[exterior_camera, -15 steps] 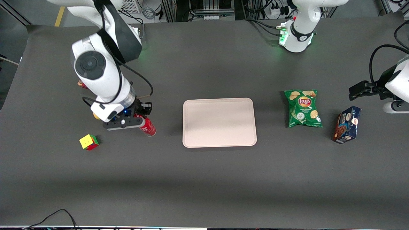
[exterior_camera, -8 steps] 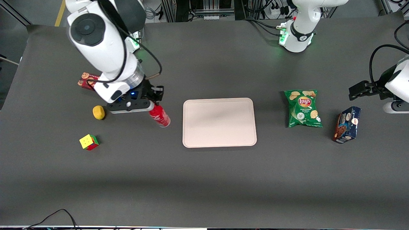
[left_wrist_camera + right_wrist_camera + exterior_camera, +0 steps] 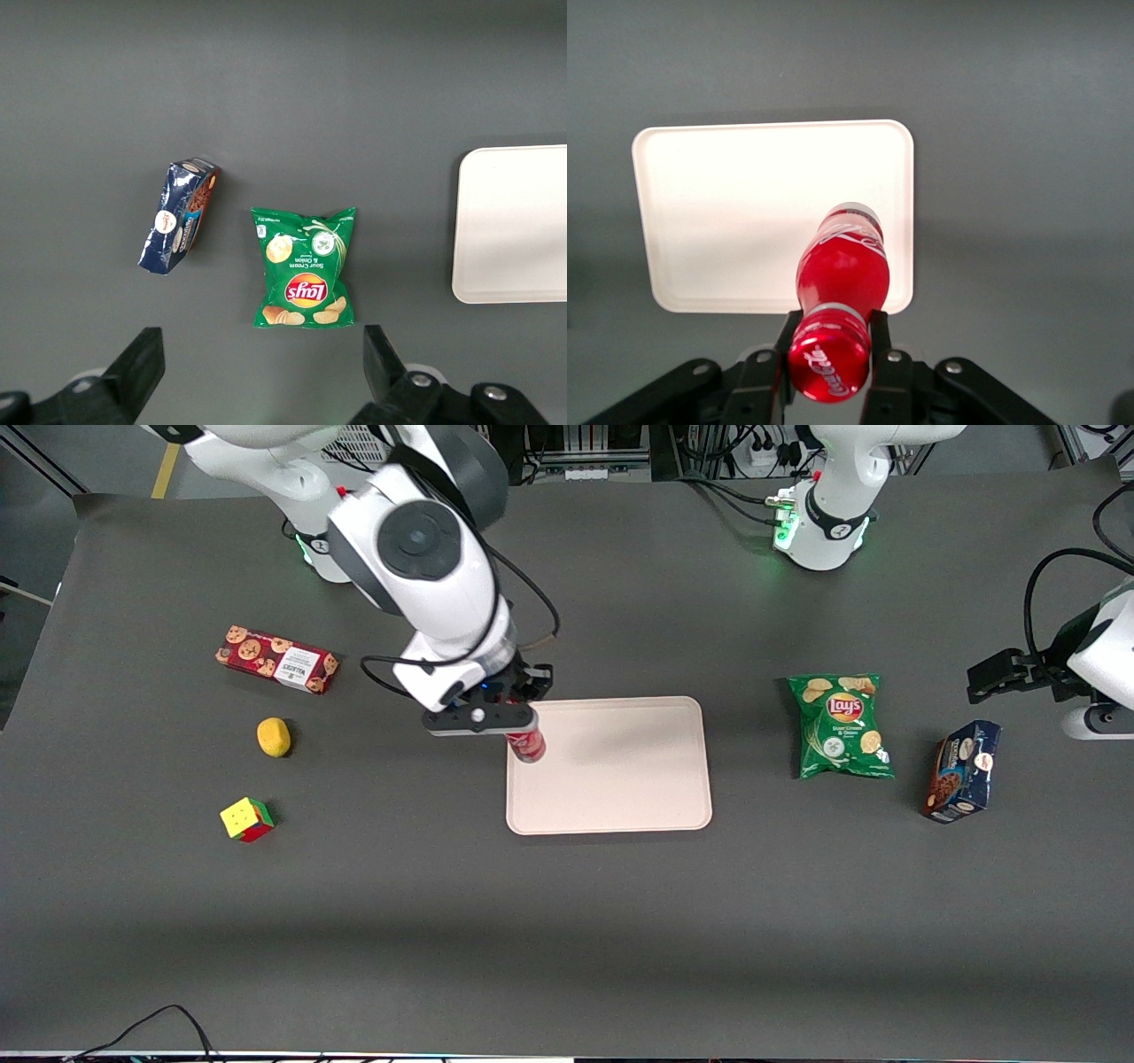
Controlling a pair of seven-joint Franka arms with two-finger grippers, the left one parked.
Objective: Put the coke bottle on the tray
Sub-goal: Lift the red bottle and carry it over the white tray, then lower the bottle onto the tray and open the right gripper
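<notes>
Front view: gripper (image 3: 518,731) clamps the bottle (image 3: 527,746) by its neck, held in the air over the tray (image 3: 620,779) edge toward the working arm's end. Chips (image 3: 842,726) lie toward the parked arm's end.
Right wrist view: fingers (image 3: 879,332) grip the bottle (image 3: 843,270), its base above the tray (image 3: 726,212) edge.

Glossy red plastic coke bottle (image 3: 842,270), smooth matt tray (image 3: 620,779) (pale), glossy foil chip bag (image 3: 841,726)

Coke bottle (image 3: 527,746) (in end effector (image 3: 509,724)) now over tray (image 3: 620,779)
</notes>
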